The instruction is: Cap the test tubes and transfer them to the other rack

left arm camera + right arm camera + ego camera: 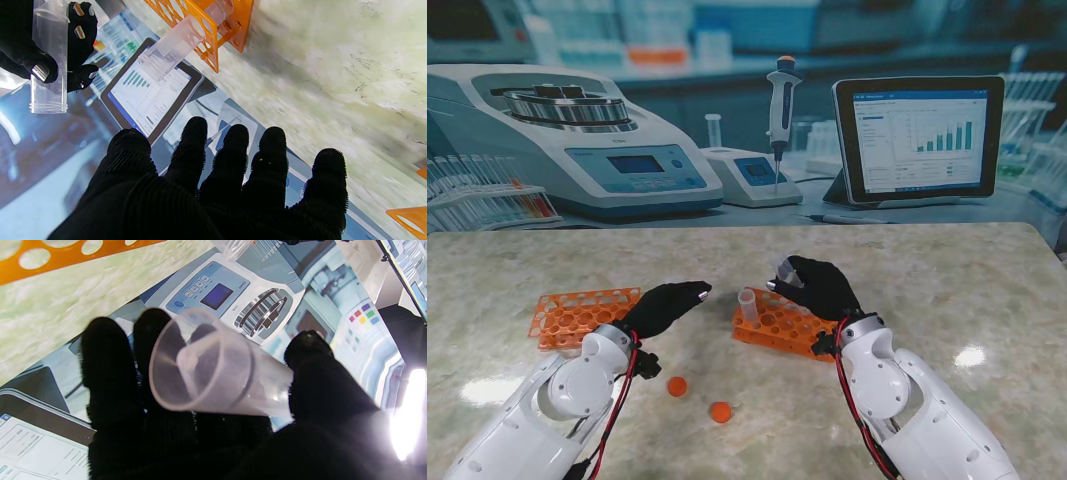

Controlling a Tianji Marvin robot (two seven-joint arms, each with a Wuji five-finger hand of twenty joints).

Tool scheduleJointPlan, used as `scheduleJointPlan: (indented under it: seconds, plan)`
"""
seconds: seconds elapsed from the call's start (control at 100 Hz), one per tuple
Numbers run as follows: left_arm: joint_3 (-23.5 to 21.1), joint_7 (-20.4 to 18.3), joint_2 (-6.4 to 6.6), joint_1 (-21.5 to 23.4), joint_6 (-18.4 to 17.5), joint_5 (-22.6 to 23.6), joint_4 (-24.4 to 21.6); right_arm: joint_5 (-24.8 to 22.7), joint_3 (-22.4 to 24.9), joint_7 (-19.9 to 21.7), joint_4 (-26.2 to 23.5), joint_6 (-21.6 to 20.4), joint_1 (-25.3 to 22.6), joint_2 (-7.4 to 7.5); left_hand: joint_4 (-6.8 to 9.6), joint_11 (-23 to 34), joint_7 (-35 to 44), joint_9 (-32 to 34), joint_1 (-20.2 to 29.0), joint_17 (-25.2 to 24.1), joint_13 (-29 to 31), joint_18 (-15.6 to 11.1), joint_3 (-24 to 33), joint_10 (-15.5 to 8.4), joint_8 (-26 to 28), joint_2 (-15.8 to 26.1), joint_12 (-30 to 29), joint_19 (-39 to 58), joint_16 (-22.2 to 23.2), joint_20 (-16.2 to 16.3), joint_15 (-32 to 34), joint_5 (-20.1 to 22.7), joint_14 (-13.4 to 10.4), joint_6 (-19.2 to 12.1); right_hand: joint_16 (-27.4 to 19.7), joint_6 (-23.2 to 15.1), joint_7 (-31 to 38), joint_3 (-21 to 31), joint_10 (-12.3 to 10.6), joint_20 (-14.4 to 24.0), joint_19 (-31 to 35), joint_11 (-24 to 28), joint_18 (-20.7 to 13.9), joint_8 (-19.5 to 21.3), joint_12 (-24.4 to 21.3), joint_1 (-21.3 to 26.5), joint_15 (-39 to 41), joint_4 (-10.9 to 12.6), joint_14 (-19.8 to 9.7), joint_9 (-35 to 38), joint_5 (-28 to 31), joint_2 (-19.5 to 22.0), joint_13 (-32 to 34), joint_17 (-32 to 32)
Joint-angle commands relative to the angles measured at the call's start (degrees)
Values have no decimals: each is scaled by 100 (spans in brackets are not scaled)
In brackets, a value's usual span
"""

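My right hand (824,286) is shut on a clear uncapped test tube (787,273), lifted over the right orange rack (779,322). That tube (213,383) lies across my gloved fingers (106,366) in the right wrist view, and the left wrist view shows it (49,56) held in the right hand (20,43). A second uncapped tube (748,305) stands in the right rack (203,36); it (180,43) shows there too. My left hand (665,306) is open, fingers (233,153) spread, holding nothing. It hovers between the two racks. Two orange caps (677,385) (720,411) lie on the table nearer to me.
The left orange rack (582,314) stands by my left forearm with no tubes showing in it. Behind the marble table (947,290) is a lab backdrop with a centrifuge (577,150), a pipette (781,105) and a tablet (917,138).
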Motion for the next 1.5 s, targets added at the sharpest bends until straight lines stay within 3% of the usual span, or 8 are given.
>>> scheduleJointPlan:
  seconds: [0.0, 0.23, 0.65, 0.76, 0.98, 1.19, 1.3, 1.49]
  plan:
    - [2, -32, 9, 16, 23, -3, -42, 37, -38, -22, 14, -40, -25, -48, 38, 24, -42, -103, -43, -68, -78, -143, -94, -179, -19, 158, -69, -208, -40, 13, -58, 6, -176, -27, 138, -928, 125, 829, -284, 335, 336, 188, 44, 93, 139, 994, 605, 130, -515, 28, 163, 786, 366, 210]
    - [21, -51, 10, -4, 9, -26, -10, 107, -44, -70, 60, -205, -20, -68, 39, 31, -40, -86, -33, -59, -64, -140, -92, -170, -18, 159, -58, -201, -31, 15, -48, 9, -168, -25, 131, -917, 135, 555, -314, 1278, 1155, 428, -120, 350, 287, 1044, 995, 177, -531, -5, 126, 909, 353, 507]
    - [37, -58, 10, -20, -11, -41, 22, 441, -16, 156, 24, -374, -48, -62, 41, 36, -38, -66, -11, -50, -35, -132, -90, -168, -17, 166, -41, -180, -13, 24, -32, 10, -164, -24, 579, -784, 479, 368, -416, 1885, 1234, 850, -208, 1169, 368, 558, 1822, 152, -918, 285, 339, 705, 371, 748]
    - [45, -59, 9, -28, -12, -40, 32, 363, -13, 102, 28, -404, -52, -62, 41, 37, -36, -63, -4, -43, -28, -134, -90, -171, -16, 165, -38, -170, -7, 27, -27, 13, -169, -20, 297, -897, 463, 736, -475, 1609, 640, 396, -257, 1245, 30, 511, 1104, 92, -863, 380, 417, 594, 367, 728]
    - [50, -61, 9, -33, -10, -40, 39, 316, 51, 141, -49, -431, -108, -38, 42, 40, -35, -51, 3, -46, -17, -132, -93, -167, -16, 167, -31, -153, 3, 34, -21, 13, -162, -17, -513, -1070, 476, 1276, -121, 708, -31, -1028, -186, 866, -1273, 796, -686, 46, -336, 529, 333, 385, 320, 497]
    - [49, -66, 11, -35, -15, -40, 42, 375, 95, 324, -84, -512, -121, 1, 43, 41, -34, -48, 12, -53, -13, -128, -91, -165, -15, 165, -26, -147, 12, 33, -17, 15, -155, -18, -957, -1180, 377, 1545, 7, 248, -380, -1558, -170, 802, -1827, 931, -1471, 48, -251, 586, 305, 326, 313, 289]
    - [63, -70, 11, -48, -17, -39, 45, 448, 104, 335, -101, -539, -137, -7, 43, 48, -34, -33, 9, -52, 5, -133, -93, -169, -15, 169, -20, -143, 20, 33, -8, 15, -165, -25, -568, -1229, 323, 1532, -187, 253, -74, -944, -201, 956, -1394, 933, -896, 33, -409, 443, 251, 413, 312, 422]
    - [83, -77, 10, -68, 10, -45, 32, 617, 124, 428, -109, -554, -154, -7, 43, 49, -34, -34, 9, -52, 14, -132, -93, -169, -14, 174, -13, -136, 32, 34, -1, 12, -164, -23, 431, -1025, 362, 944, -369, 1314, 930, 215, -230, 814, -259, 945, 949, 104, -732, 328, 54, 597, 357, 752]
